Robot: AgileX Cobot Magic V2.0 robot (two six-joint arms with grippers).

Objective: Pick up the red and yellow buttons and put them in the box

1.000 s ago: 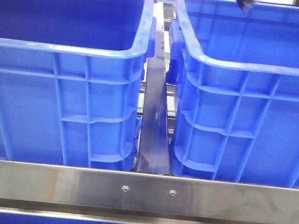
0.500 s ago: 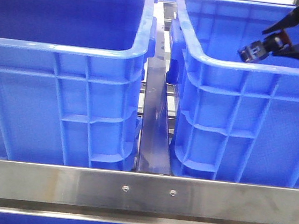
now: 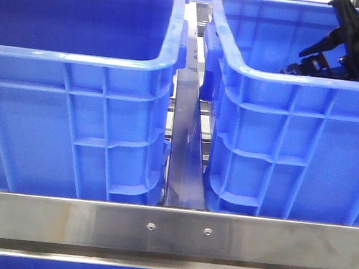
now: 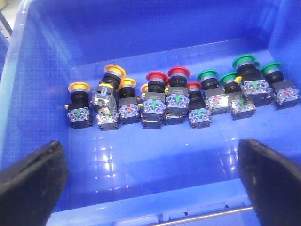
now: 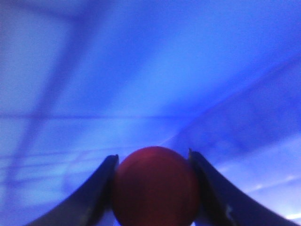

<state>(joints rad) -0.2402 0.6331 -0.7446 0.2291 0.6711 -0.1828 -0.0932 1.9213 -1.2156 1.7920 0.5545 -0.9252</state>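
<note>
Right claw (image 5: 153,188): clenched on a red button (image 5: 155,186), low inside your right box (image 3: 290,76), unreleased | Left claw (image 4: 150,188): released, holding nothing, over the supply crate (image 4: 155,28) | Left to do: yellow buttons (image 4: 115,87) and red ones remain there.

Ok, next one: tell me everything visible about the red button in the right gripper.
The red button appears in the right wrist view as a smooth, rounded, dark red cap, blurred by closeness. It sits clamped between the two dark fingers of the right gripper, which touch it on either side. Its body below the cap is hidden. Behind it is only blue crate wall. In the front view the gripper reaches into the right-hand blue crate.
</note>
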